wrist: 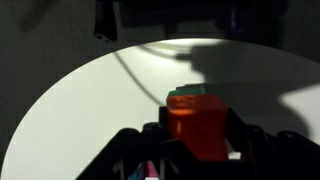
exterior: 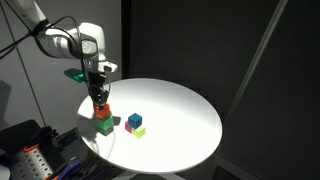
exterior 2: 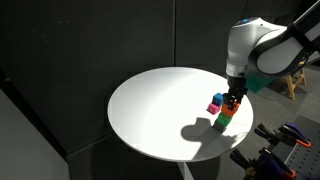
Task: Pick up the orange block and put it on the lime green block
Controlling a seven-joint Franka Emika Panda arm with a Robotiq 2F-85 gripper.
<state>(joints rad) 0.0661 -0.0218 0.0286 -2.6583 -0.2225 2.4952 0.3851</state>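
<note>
Pincer: the gripper (exterior: 98, 97) is clenched on the orange block (exterior: 101, 112). In the wrist view a dark finger (wrist: 140, 145) sits against each side face of the cube.
Orange block: held upright at the fingertips, close to the rim of the round white tabletop (exterior: 180, 110). In both exterior views it sits directly over the lime green block (exterior: 105, 127).
Lime green block: stands on another block near that rim. In the wrist view only a green sliver (wrist: 188, 95) shows past the orange block's far edge.
Contact: the orange block looks to be resting on the green one or a hair above it; I cannot tell which.
Neighbours: the blue cube (exterior: 134, 120) sits on the magenta cube a little further in from the rim, with the yellow-green cube beside them, all apart from the stack.
Step in hand: seating and letting go, by my reading; the carry seems done.
How to do it well: confirm the faces meet flat before parting the fingers, since a release from above risks a bounce off the edge. The green sliver suggests a slight offset, so a small nudge toward that side may square the stack. Open slowly and evenly, then lift straight up so neither finger drags the top cube.
Risk: a sideways retreat could topple the stack off the nearby rim.
</note>
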